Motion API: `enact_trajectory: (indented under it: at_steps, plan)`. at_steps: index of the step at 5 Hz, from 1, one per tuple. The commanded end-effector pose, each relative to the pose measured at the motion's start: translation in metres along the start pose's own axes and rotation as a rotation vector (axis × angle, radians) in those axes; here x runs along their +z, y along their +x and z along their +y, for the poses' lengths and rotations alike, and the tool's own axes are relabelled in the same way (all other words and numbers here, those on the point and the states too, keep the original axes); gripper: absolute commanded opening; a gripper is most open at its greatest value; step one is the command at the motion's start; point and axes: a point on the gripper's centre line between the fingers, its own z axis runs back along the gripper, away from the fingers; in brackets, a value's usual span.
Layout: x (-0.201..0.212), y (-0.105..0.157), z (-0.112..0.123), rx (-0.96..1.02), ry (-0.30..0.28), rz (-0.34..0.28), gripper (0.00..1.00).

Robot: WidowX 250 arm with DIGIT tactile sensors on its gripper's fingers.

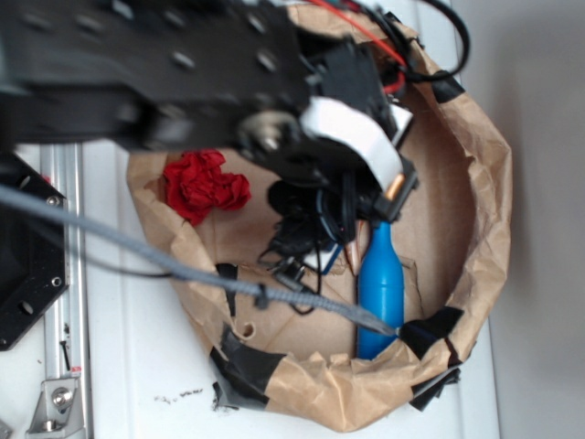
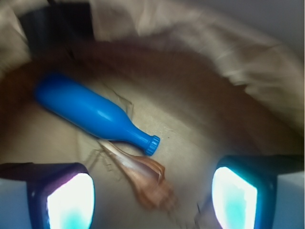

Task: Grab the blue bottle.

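The blue bottle (image 2: 93, 113) lies on its side on the brown paper nest's (image 1: 480, 229) floor, rimmed neck touching the brown seashell (image 2: 145, 176). The fingers (image 2: 71, 200) stand wide apart, empty, the bottle ahead of them.

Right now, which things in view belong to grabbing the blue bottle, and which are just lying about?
Belongs to the job:
- blue bottle, lying on its side
- gripper, fingers apart, holding nothing

Just lying about:
- brown seashell, beside the bottle's neck
- red crumpled thing
- brown paper nest around everything
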Motion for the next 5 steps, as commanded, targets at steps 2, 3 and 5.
enact_trajectory:
  at_steps: [2,3,5]
  plan:
    - [-0.035,0.072,-0.078,-0.458,-0.164,-0.058,1.0]
    - [-0.047,0.069,-0.073,-0.405,-0.103,0.01,0.0]
    - [-0.027,0.055,-0.061,-0.325,-0.022,0.101,0.0]
